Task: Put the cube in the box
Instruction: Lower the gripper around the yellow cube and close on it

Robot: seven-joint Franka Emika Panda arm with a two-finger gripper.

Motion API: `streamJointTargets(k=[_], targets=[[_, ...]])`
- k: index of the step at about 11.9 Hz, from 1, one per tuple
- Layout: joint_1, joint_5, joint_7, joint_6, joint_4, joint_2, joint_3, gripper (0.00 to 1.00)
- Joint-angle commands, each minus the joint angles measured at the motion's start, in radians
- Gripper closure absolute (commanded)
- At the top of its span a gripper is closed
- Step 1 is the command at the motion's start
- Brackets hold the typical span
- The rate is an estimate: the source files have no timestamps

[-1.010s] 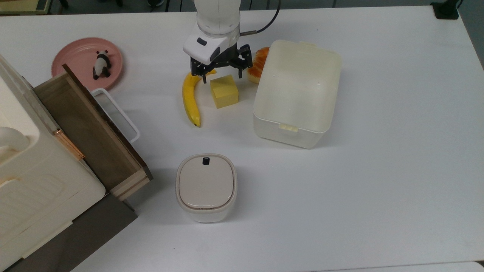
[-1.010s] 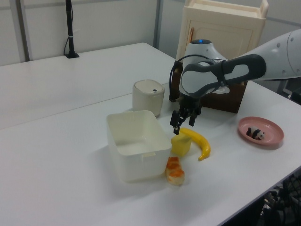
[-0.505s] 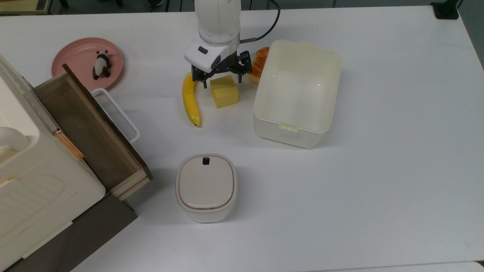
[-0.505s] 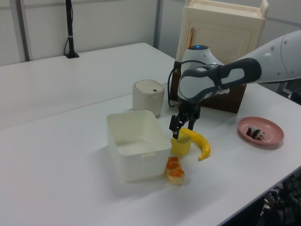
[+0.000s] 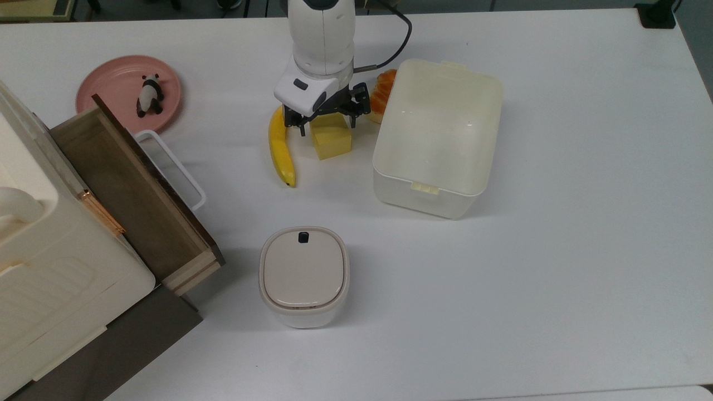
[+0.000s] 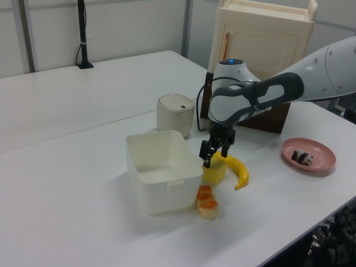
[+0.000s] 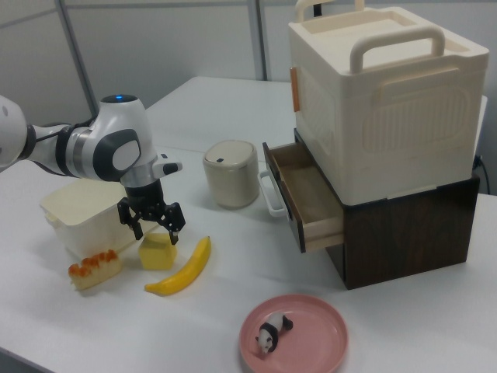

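The pale-yellow cube (image 5: 333,142) sits on the white table between a banana (image 5: 280,146) and the cream-white box (image 5: 426,201). My gripper (image 5: 327,126) hangs right over the cube, open, one finger on each side of its upper part and not closed on it. In the left view the gripper (image 6: 214,160) is just above the cube (image 6: 214,174), to the right of the box (image 6: 162,186). The right view has the gripper (image 7: 158,232) over the cube (image 7: 158,253), with the box (image 7: 65,208) behind it. The box stands empty.
An orange-topped pastry (image 5: 380,96) lies between the arm and the box's far corner. A lidded rounded bin (image 5: 303,275) stands nearer the front. An open wooden drawer (image 5: 128,189) juts from the cabinet at the top view's left. A pink plate (image 5: 108,83) holds a panda figure (image 5: 149,96).
The gripper has come straight down toward the cube, its open fingers now level with the cube's top. The cube, banana and box have not moved.
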Motion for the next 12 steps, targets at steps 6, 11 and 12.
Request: streamJointTargets(k=[6, 11, 12], targets=[[0.012, -0.03, -0.015, 0.028, -0.02, 0.013, -0.007, 0.01], [0.012, -0.036, -0.015, 0.028, -0.02, 0.013, -0.007, 0.45], [0.011, -0.036, -0.015, 0.028, -0.02, 0.013, -0.007, 0.45]])
